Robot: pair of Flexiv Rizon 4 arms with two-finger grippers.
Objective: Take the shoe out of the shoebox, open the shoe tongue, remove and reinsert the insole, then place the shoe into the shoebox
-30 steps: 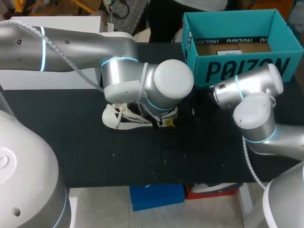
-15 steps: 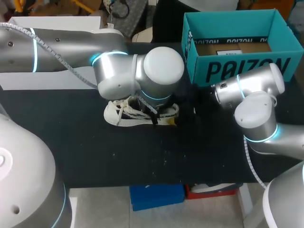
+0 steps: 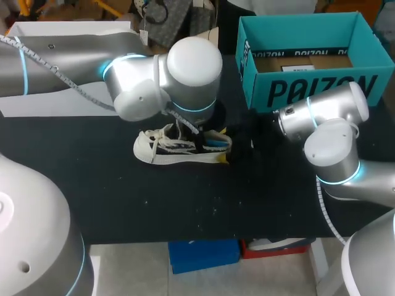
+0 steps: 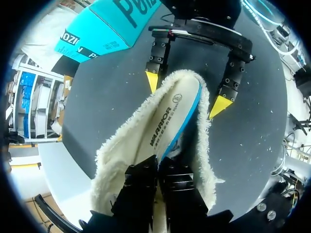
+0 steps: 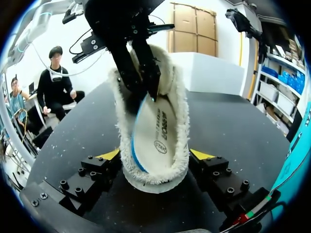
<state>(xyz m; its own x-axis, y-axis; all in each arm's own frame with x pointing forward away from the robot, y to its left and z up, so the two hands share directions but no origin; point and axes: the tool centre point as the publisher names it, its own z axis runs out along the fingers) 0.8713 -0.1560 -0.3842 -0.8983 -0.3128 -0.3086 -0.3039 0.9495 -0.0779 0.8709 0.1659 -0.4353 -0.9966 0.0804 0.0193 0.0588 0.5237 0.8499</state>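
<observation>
A white shoe (image 3: 163,148) with black stripes and a fleece lining (image 4: 109,165) lies on the black table (image 3: 123,197), toe to the left. Its cream insole (image 4: 167,119) with a blue edge is tilted but still inside the shoe. My left gripper (image 4: 158,165) is shut on the middle of the insole (image 5: 158,131); from the head camera the left wrist (image 3: 191,74) hides it. My right gripper (image 5: 155,155) straddles the heel, a yellow fingertip (image 5: 111,154) against each side of the shoe (image 5: 181,121). The teal shoebox (image 3: 308,92) stands open at the back right.
A white box (image 3: 43,105) stands at the back left under my left arm. The shoebox wall (image 4: 112,24) is close behind my right gripper (image 4: 187,92). My right arm's elbow (image 3: 330,148) sits just in front of the box.
My left arm has risen a little over the shoe, fingers now shut. The insole's blue edge now shows inside the shoe. The right arm has not moved.
</observation>
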